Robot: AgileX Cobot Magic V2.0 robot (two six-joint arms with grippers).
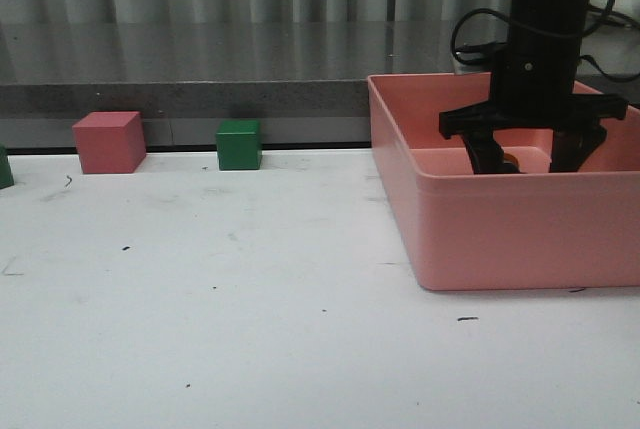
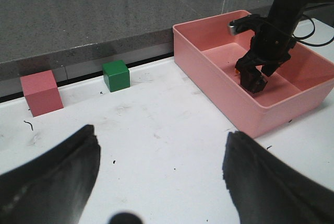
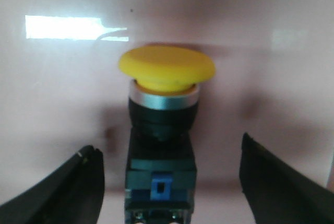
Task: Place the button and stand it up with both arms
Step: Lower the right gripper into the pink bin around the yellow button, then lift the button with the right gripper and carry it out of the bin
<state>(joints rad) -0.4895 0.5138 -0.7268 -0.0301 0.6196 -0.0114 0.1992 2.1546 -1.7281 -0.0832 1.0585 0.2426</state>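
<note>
My right gripper [image 3: 169, 182] down in pink bin [image 1: 480, 239], fingers spread either side of button [image 3: 164, 125], not touching. Button lies on bin floor. Centre on black body, close gently, avoid cap. Left gripper [image 2: 162, 177] spread, hovering over table [image 2: 172, 145].

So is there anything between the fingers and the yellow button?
No, nothing visible. In the right wrist view the button lies in the open gap between the right gripper's two fingers, on the bare floor of the pink bin. The fingers don't touch it yet.
</note>
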